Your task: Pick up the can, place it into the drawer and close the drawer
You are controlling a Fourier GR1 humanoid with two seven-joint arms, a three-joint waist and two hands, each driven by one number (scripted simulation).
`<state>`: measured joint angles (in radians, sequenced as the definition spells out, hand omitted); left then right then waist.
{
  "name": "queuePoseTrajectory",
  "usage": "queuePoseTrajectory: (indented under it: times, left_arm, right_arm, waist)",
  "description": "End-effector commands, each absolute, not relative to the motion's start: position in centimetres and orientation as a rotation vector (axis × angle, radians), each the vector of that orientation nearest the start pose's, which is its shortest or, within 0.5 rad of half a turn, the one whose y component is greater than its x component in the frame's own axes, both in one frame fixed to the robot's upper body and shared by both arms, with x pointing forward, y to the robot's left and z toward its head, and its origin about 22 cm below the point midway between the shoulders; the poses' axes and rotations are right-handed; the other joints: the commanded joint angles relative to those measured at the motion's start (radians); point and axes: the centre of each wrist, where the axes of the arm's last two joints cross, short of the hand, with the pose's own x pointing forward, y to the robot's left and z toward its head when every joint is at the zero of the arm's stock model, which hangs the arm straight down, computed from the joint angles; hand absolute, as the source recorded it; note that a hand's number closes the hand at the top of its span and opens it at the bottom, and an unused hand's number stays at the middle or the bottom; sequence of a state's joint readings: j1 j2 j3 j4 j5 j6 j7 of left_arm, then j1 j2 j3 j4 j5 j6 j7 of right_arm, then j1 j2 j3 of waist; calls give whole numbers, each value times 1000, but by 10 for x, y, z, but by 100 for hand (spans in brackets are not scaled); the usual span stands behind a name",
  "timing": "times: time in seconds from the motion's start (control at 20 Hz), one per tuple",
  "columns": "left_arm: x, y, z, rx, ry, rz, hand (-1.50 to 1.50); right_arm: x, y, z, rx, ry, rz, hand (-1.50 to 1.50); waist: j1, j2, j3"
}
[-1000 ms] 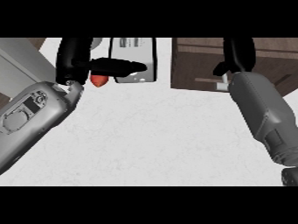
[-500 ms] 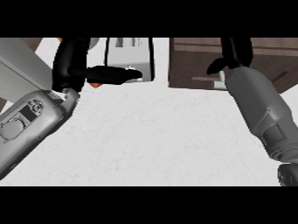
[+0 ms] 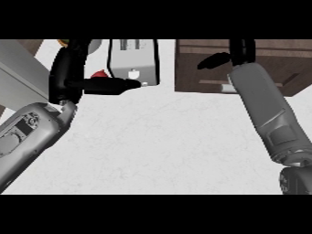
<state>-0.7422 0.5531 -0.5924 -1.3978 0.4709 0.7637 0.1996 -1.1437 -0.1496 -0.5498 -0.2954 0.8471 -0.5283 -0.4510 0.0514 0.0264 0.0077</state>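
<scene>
Left robot hand (image 3: 107,85) is up near the far edge of the table (image 3: 165,137), fingers stretched sideways over something small and red (image 3: 99,73) that peeks out just above the fingers. Probably a fruit or vegetable, not the can, partly hidden by the hand, so I can't confirm shape. Fingertips of the left hand touch or nearly touch the front of a light grey box-like unit (image 3: 134,61) just beyond them; can't tell if this is the drawer or an appliance.

Right robot hand (image 3: 216,59) sits at the far right, over a dark brown wooden cabinet piece (image 3: 266,64). Thumb sticks out to the side, rest of the hand is cut off by the view's top edge, so whether it is apart or together can't be told.

Progress, as a judgement: pick-up looks not done, no can seen in the left hand. Placing is not done, closing is not done. No open drawer interior clearly visible, so contents of any container: can't tell. The grey unit beside the left hand shows only its outer face. What's left: pick up the can, carry it over the drawer opening, release, push it closed.
</scene>
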Motion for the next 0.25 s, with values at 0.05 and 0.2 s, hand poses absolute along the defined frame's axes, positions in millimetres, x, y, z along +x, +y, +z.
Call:
queuePoseTrajectory:
  times: [0.05, 0.2]
  left_arm:
    - [341, 187, 140, 267, -1713, -58, -150]
    - [338, 183, 142, 248, -1711, -48, -150]
  right_arm:
    - [469, -173, 115, -650, -1945, 171, -150]
    - [470, -163, 117, -614, -1956, 195, -150]
  waist:
    - [13, -11, -6]
    - [0, -14, -6]
